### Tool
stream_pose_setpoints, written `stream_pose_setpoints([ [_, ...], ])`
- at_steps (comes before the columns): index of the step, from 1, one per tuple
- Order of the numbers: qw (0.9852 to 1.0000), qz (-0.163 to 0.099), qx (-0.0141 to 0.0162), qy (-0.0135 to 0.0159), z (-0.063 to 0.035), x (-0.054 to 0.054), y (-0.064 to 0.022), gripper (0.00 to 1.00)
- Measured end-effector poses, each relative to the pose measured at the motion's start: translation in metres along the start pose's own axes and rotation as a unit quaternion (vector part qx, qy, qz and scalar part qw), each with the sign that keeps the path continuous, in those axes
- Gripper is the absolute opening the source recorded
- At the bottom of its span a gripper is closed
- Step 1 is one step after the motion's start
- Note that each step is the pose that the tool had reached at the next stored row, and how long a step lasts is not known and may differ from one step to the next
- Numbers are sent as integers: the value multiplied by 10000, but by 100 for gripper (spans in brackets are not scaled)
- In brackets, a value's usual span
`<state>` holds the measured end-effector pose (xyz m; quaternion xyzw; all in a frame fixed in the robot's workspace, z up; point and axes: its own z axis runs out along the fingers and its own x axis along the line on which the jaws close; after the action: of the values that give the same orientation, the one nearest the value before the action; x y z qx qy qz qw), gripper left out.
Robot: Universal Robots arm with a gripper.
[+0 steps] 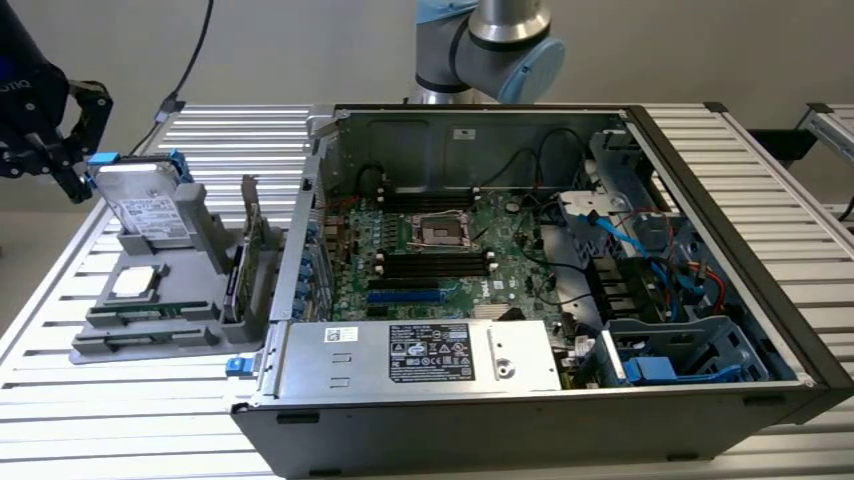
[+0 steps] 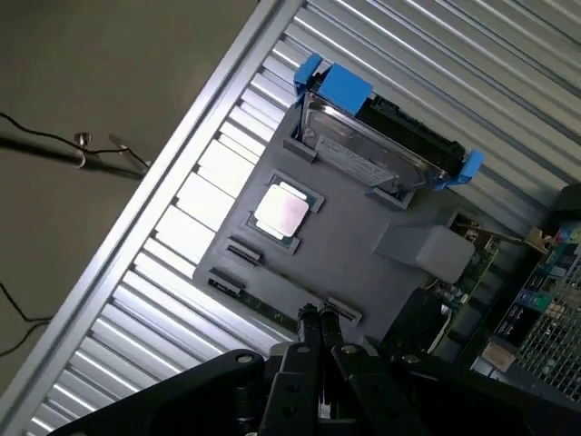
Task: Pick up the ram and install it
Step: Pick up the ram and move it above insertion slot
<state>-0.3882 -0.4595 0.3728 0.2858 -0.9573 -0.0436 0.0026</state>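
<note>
The ram (image 2: 272, 310) is a thin green stick standing on edge in a slot of the grey holder (image 2: 363, 227), along the holder's side nearest the table edge. In the exterior view the ram (image 1: 150, 317) sits near the front of that holder (image 1: 147, 345). My gripper (image 2: 318, 320) hangs above the table with its black fingers pressed together and nothing between them. From the wrist camera its tips line up over the ram's slot. In the exterior view the gripper (image 1: 60, 160) is high at the far left, above and behind the holder.
The holder also carries a hard drive with blue rails (image 2: 377, 136), a silver processor chip (image 2: 283, 211) and an upright expansion card (image 1: 248, 250). An open computer case (image 1: 747, 300) lies to the exterior view's right, with the motherboard's black slots (image 1: 434, 265) exposed.
</note>
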Motion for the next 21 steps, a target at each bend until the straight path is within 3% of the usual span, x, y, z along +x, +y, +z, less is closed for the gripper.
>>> stream_pose_setpoints([
  [5,9989,-457,-123,-35,14,0,-1,10],
  [8,9971,-731,-195,-55,22,1,-2,10],
  [10,9956,-912,-225,-54,28,1,-1,10],
  [15,9904,-1362,-246,-12,54,2,-4,10],
  [21,9814,-1898,-263,47,93,2,-7,10],
])
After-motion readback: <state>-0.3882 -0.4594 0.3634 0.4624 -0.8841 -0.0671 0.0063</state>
